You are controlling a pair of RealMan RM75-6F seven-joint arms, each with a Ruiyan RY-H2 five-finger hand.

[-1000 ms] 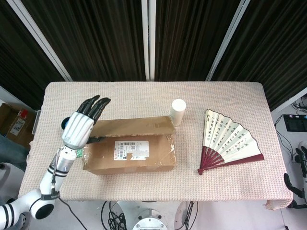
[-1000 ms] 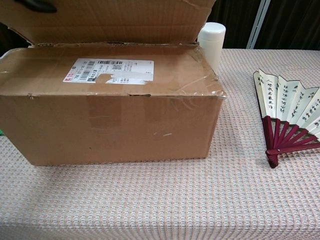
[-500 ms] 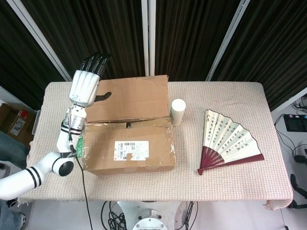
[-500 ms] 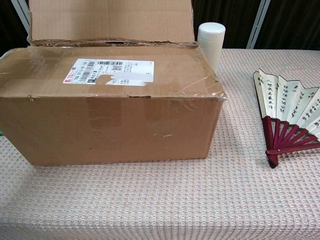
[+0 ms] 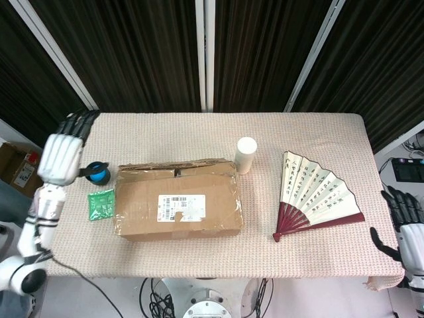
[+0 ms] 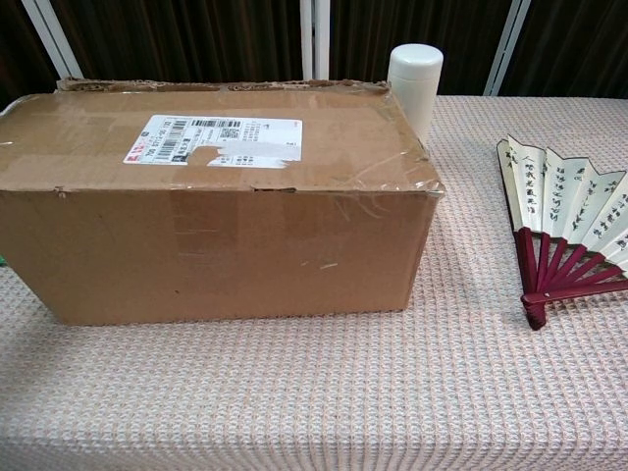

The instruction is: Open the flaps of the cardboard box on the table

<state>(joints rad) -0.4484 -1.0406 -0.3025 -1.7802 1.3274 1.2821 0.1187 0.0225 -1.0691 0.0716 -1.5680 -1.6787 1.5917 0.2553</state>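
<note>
Table [image 5: 199,262]: box [image 5: 177,208] left of centre, near flap flat, far flap folded back. Fan [image 5: 317,195] spread near right edge. Left hand [image 5: 63,156] raised over left edge, fingers apart, empty. Right hand [image 5: 403,228] beyond near-right corner, fingers apart, empty.

Cardboard box [image 5: 177,207] sits left of centre on my table [image 5: 199,136], long side parallel to the near edge. Brown, taped, white shipping label [image 6: 214,139] on top. Near flap lies flat; far flap [image 5: 177,166] folded back behind the rear edge.
</note>
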